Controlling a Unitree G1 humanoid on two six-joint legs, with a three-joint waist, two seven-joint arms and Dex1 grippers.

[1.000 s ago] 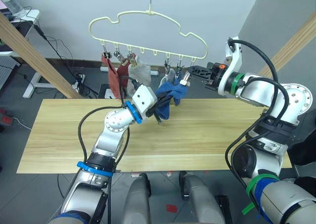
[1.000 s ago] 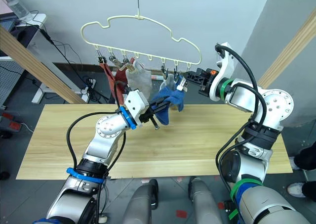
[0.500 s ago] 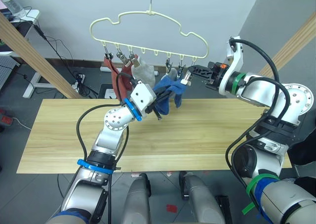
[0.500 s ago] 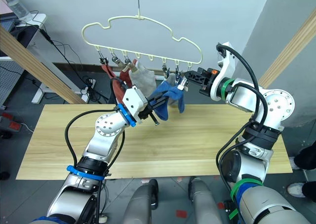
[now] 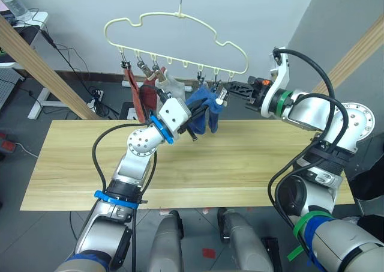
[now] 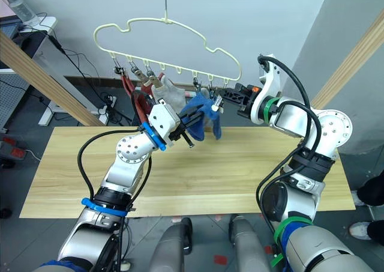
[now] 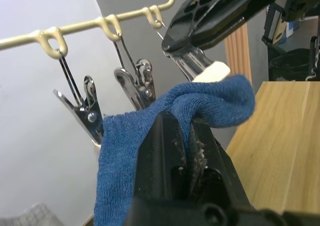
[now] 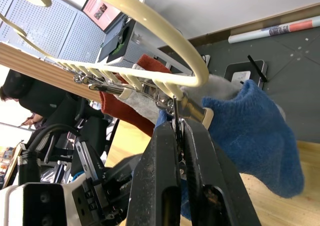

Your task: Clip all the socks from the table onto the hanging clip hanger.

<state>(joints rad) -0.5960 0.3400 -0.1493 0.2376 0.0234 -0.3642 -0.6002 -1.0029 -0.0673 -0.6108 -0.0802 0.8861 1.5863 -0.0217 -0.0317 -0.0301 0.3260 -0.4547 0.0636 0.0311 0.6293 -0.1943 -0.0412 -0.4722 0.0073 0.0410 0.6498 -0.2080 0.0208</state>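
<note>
Wood table (image 5: 240,164): long and pale yellow, with no socks lying on it.
Clip hanger (image 5: 180,17): thin yellow wire shaped like a cloud, hanging on its hook above the far edge of the table. It has swung a bit to the robot's left since a moment ago.
Rust-red socks (image 5: 137,95): hang from clips at the left end of the clip hanger.
Grey sock (image 5: 173,86): hangs from a clip just beside the rust-red socks.
Blue sock (image 5: 207,104): pinched in the left gripper and held up right under the clips near the right end of the hanger. It is higher and closer to the clips than it was a second ago, when it hung lower over the table.
Left gripper (image 7: 187,123): clenched tight on a fold of the blue sock. The arm has lifted and moved toward the hanger.
Right gripper (image 8: 179,131): squeezed on the end clip (image 6: 219,99) by the right end of the hanger. It has followed the hanger to the left.
Left wrist view: shows the blue sock's folded edge touching the tip of the end clip, with two more clips (image 7: 135,86) beside it.
Right wrist view: shows the wire of the hanger curving just above the gripper, and the blue sock bulging beside the clip.
</note>
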